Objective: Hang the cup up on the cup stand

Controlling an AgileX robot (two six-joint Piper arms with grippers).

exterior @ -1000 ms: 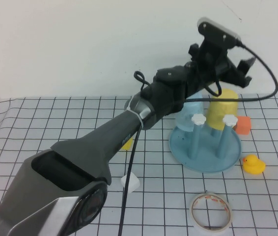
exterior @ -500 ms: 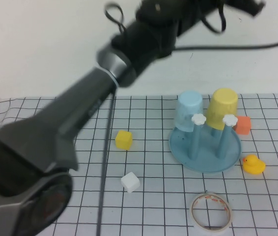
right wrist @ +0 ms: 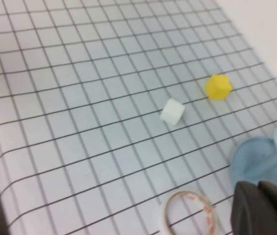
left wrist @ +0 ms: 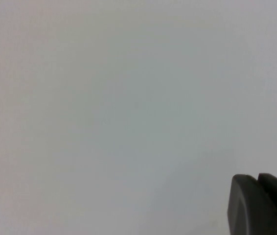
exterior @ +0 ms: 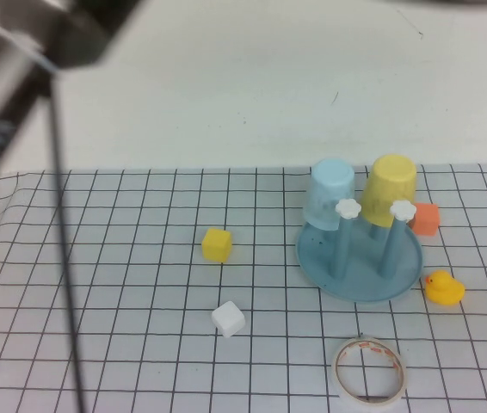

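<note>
The cup [exterior: 391,189] sits upside down over a far-right peg of the cup stand [exterior: 360,262], just beside the pale blue cup [exterior: 329,194] hung on the peg to its left; two near pegs stand bare with white flower caps. The stand rests on the checked cloth [exterior: 140,284] at right. A yellow cube [exterior: 216,244] lies left of it, a white cube [exterior: 227,318] nearer, a tape ring [exterior: 369,370] near right, a rubber duck [exterior: 442,287] and an orange block [exterior: 425,218] beside the stand's right edge. The left gripper [left wrist: 262,205], raised high facing the blank wall, has its jaws pressed together, holding nothing. The right gripper [right wrist: 263,210], raised above the table at the near right, is likewise closed and empty.
</note>
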